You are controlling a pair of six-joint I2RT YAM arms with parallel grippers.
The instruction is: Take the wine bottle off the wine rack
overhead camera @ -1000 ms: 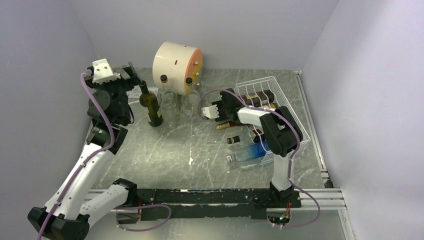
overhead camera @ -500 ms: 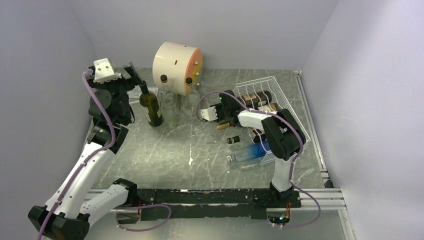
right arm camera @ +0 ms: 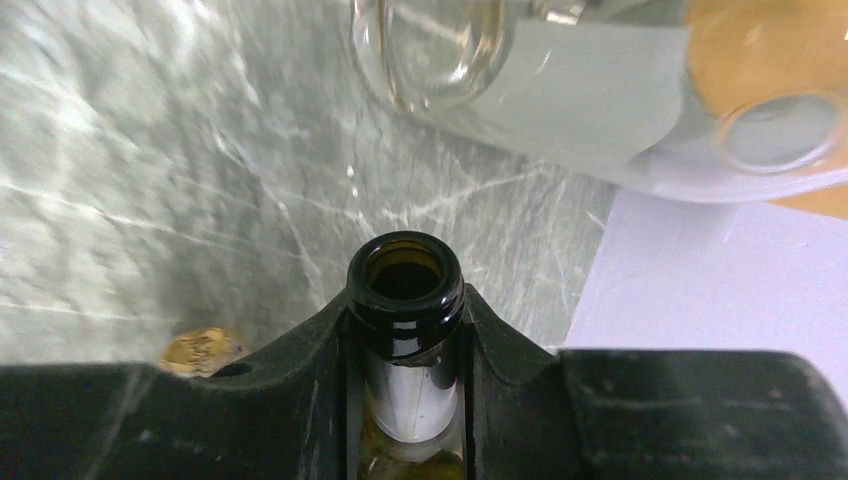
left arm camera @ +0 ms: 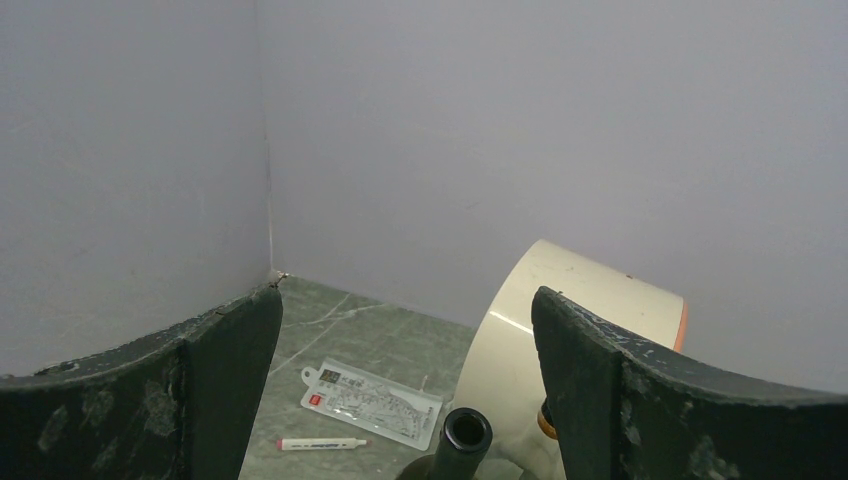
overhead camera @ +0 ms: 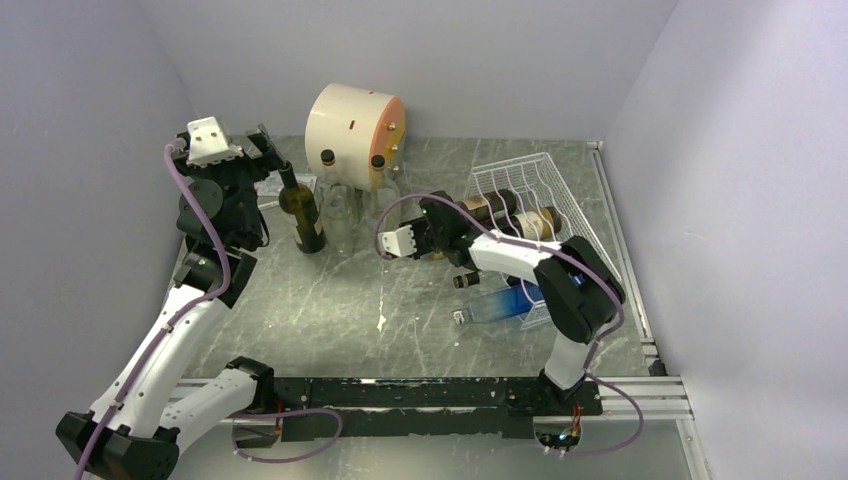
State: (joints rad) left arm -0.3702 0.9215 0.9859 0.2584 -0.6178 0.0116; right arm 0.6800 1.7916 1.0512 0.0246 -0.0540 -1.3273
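The white wire wine rack [overhead camera: 510, 163] stands at the back right with dark bottles [overhead camera: 495, 206] lying in it. My right gripper [overhead camera: 440, 240] is to the left of the rack. In the right wrist view it [right arm camera: 405, 330] is shut on the neck of a dark, open-mouthed wine bottle [right arm camera: 405, 285]. The arm hides that bottle's neck from above. My left gripper [overhead camera: 262, 150] is open just above an upright dark bottle [overhead camera: 302, 210]. That bottle's mouth [left arm camera: 466, 432] shows below and between the jaws [left arm camera: 405, 295].
A cream drum with an orange face [overhead camera: 350, 120] stands at the back. Clear glass bottles stand in front of it. A blue bottle [overhead camera: 495, 303] and another bottle neck [overhead camera: 466, 280] lie by the rack's near end. A packet [left arm camera: 370, 400] and a pen [left arm camera: 320, 442] lie near the left corner.
My right gripper has moved left, away from the rack, now shut on the bottle neck. The left arm has not moved.
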